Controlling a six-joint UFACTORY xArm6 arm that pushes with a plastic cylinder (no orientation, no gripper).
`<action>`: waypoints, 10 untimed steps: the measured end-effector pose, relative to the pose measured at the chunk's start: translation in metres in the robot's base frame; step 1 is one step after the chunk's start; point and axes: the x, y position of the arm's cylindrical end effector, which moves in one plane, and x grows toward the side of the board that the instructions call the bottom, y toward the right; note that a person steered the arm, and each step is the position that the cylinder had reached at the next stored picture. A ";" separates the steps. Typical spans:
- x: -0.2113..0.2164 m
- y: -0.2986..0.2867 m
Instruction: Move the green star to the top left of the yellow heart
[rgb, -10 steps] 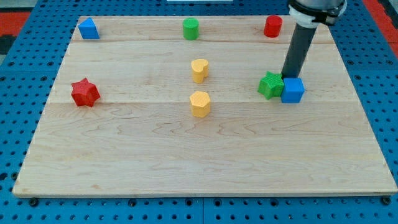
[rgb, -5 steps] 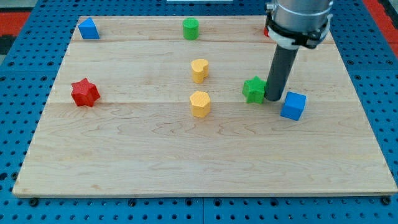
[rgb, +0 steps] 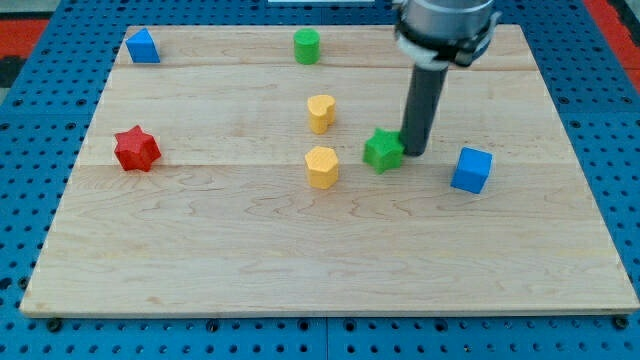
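The green star (rgb: 382, 151) lies right of the board's middle, to the right of and a little below the yellow heart (rgb: 320, 112). My tip (rgb: 413, 152) touches the star's right side. The rod rises from it toward the view's top. The yellow heart stands just above the board's centre, with a yellow hexagon-like block (rgb: 321, 166) below it.
A blue cube (rgb: 471, 170) lies to the right of my tip. A red star (rgb: 136, 149) sits at the left. A blue block (rgb: 143, 46) is at the top left and a green cylinder (rgb: 307, 46) at the top middle. The wooden board (rgb: 300, 250) lies on a blue pegboard.
My tip has slid to the view's left, pushing the green star left away from the blue cube. The blue cube shifted slightly down-right, then stayed. The arm now hides the red block at the top right.
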 end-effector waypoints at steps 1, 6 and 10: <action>0.011 -0.031; -0.015 -0.132; -0.047 -0.063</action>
